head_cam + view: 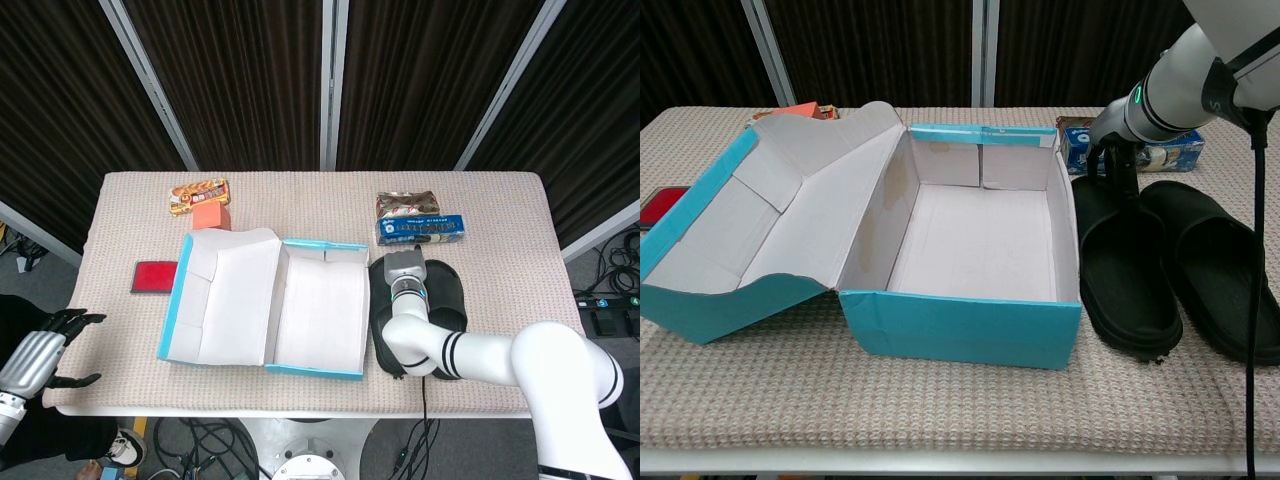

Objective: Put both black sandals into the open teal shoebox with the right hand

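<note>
While both black sandals lie flat on the table (940,400) just right of the open teal shoebox (970,325), neither is inside it: the near sandal (1130,275) sits right beside the box's right wall, and the far sandal (1220,265) lies just beside it on its outer side. The right hand (1112,160) is down at the back end of the near sandal, its dark fingers (1128,185) reaching onto the strap there; whether they actually clamp the sandal or merely touch it cannot be told, since the wrist covers the hand from above. The shoebox stands empty, its white interior showing and its lid (750,230) folded out to the left. The left hand (40,352) hangs off the table's left front corner, fingers spread apart and holding nothing. Behind the sandals lies a blue packet (421,229) with a brown foil bag (407,205) beyond it. At the table's far left sit a snack packet (198,195) and an orange block (211,217), and a red case (155,276) lies just left of the lid.
</note>
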You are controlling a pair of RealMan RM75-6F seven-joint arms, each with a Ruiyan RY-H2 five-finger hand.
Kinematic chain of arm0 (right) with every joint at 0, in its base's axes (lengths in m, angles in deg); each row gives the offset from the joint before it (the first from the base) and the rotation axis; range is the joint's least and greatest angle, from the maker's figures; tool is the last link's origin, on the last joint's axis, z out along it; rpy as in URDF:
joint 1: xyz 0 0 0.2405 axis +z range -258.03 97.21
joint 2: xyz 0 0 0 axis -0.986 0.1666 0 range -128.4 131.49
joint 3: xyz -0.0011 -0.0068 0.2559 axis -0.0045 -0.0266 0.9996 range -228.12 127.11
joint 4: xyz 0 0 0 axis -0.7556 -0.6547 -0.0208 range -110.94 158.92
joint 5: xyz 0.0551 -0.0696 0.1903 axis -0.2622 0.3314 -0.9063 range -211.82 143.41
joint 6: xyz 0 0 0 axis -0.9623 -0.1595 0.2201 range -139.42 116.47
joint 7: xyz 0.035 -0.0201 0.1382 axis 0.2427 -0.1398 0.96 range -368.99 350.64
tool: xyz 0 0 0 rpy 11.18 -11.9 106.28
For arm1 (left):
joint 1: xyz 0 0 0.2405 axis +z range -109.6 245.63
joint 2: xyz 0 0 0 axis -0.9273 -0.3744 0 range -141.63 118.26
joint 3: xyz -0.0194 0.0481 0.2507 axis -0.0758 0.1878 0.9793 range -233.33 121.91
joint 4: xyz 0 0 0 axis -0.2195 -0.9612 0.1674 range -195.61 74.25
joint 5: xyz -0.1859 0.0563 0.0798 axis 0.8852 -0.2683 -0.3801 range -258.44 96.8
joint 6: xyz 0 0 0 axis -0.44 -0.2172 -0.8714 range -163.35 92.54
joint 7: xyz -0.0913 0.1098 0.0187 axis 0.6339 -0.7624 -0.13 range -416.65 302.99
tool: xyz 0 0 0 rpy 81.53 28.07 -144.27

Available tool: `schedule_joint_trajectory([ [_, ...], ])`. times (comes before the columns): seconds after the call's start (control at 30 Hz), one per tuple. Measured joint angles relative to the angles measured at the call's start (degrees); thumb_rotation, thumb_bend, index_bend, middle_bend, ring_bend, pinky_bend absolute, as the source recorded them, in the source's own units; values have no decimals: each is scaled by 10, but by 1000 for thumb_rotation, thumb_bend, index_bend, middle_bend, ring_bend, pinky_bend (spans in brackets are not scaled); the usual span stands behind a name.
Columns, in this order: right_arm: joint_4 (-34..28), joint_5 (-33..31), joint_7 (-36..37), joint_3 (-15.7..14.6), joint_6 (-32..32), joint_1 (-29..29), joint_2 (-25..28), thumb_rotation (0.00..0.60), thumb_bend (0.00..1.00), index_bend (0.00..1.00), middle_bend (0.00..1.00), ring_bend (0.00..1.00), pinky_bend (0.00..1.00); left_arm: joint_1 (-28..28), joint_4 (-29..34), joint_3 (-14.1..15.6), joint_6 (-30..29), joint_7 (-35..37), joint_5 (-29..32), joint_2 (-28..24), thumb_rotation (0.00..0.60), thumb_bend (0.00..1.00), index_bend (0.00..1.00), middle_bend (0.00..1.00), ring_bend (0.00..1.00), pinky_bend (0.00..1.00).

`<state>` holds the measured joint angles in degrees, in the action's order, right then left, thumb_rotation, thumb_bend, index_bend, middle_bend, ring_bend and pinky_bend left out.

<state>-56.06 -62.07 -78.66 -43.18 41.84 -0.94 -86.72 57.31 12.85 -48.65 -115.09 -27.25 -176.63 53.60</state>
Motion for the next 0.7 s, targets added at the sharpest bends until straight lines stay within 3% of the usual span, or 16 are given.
schedule_joint_trajectory([
  [0.13,1,28,4,9,17,-11,-7,600,65,382,375,288,133,-1,1,1,-1,4,-3,0,600,21,192,229,113,126],
  [0.27,0,51,1,14,33,-22,-13,600,85,458,431,345,274,-1,-1,3,3,9,-2,1,600,21,192,229,113,126],
  [0.47,-8,87,5,22,43,-40,-10,600,101,509,466,389,333,-1,-3,4,5,12,-1,3,600,21,192,230,113,126],
  [0.7,-59,146,39,35,51,-69,25,600,130,532,484,414,371,-1,0,5,2,11,-4,1,600,21,192,230,113,126],
])
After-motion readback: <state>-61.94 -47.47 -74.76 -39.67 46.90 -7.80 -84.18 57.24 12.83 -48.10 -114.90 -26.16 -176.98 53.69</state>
